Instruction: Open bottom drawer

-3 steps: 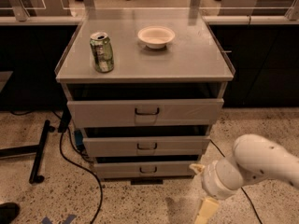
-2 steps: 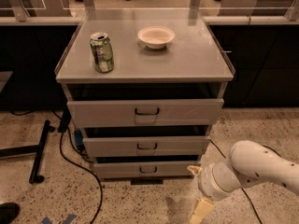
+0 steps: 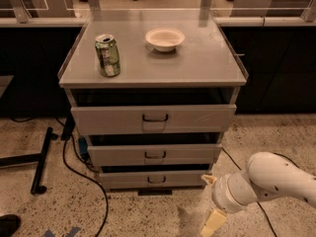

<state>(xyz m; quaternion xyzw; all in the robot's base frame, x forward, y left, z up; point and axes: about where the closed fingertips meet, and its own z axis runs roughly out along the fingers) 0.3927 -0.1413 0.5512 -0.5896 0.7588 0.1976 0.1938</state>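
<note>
The bottom drawer (image 3: 156, 179) is the lowest and slimmest of three light grey drawers in a low cabinet, with a small black handle (image 3: 156, 180) at its middle. Its front stands slightly out from the cabinet. My gripper (image 3: 213, 221) hangs at the lower right, below and to the right of the drawer, near the floor. It points down and touches nothing. The white arm (image 3: 269, 180) runs off to the right.
A green can (image 3: 107, 55) and a white bowl (image 3: 165, 38) stand on the cabinet top (image 3: 197, 63). The middle drawer (image 3: 155, 154) and top drawer (image 3: 154, 118) are above. A black cable (image 3: 74, 167) and a black stand foot (image 3: 42, 159) lie on the floor at left.
The arm and gripper have moved down a little, with hardly any shift sideways. The drawers have not moved.
</note>
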